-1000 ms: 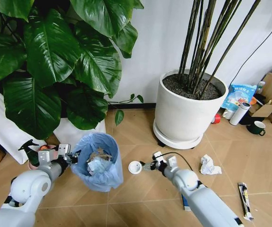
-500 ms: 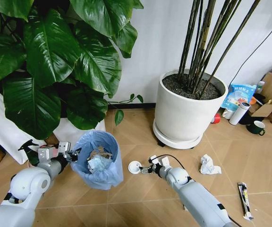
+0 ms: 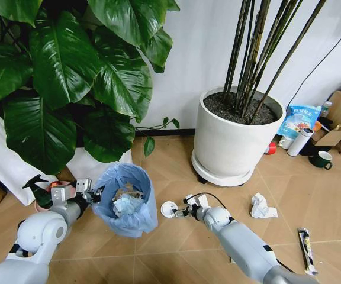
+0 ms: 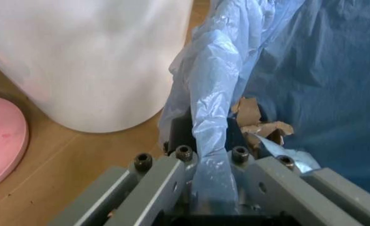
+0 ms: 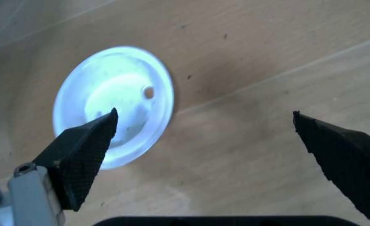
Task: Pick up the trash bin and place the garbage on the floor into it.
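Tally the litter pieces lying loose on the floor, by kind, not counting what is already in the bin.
White round lid: 1
Crumpled white tissue: 1
Thin red-dark wrapper: 1
Total: 3. A further piece may be hidden behind the right arm.

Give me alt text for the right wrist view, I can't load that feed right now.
The right end effector hovers open just above the floor, its two dark fingertips spread wide. One fingertip overlaps the edge of a small white round lid lying flat on the wood; the other is over bare floor.
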You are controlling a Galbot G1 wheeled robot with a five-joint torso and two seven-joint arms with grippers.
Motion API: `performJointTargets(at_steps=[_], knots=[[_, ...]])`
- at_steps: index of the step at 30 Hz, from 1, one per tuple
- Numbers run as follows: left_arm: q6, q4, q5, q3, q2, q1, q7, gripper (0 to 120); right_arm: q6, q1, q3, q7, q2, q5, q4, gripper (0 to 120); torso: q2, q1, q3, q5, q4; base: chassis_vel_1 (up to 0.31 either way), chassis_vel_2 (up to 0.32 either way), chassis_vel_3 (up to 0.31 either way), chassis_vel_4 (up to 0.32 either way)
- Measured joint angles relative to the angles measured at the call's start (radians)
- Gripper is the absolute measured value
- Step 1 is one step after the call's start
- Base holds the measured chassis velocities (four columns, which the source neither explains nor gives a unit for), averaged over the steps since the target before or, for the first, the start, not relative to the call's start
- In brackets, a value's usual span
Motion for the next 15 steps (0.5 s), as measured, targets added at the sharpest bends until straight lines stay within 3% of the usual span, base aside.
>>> performJointTargets(at_steps=[15], knots=[[0.0,-0.01,0.004,0.002,-0.006,0.007,-0.003,0,0.0,0.025,0.006,0.004,0.03,0.01,-0.07,95,0.0,0.0,0.0,0.0,0.0,0.0,0.0,0.0,0.0]])
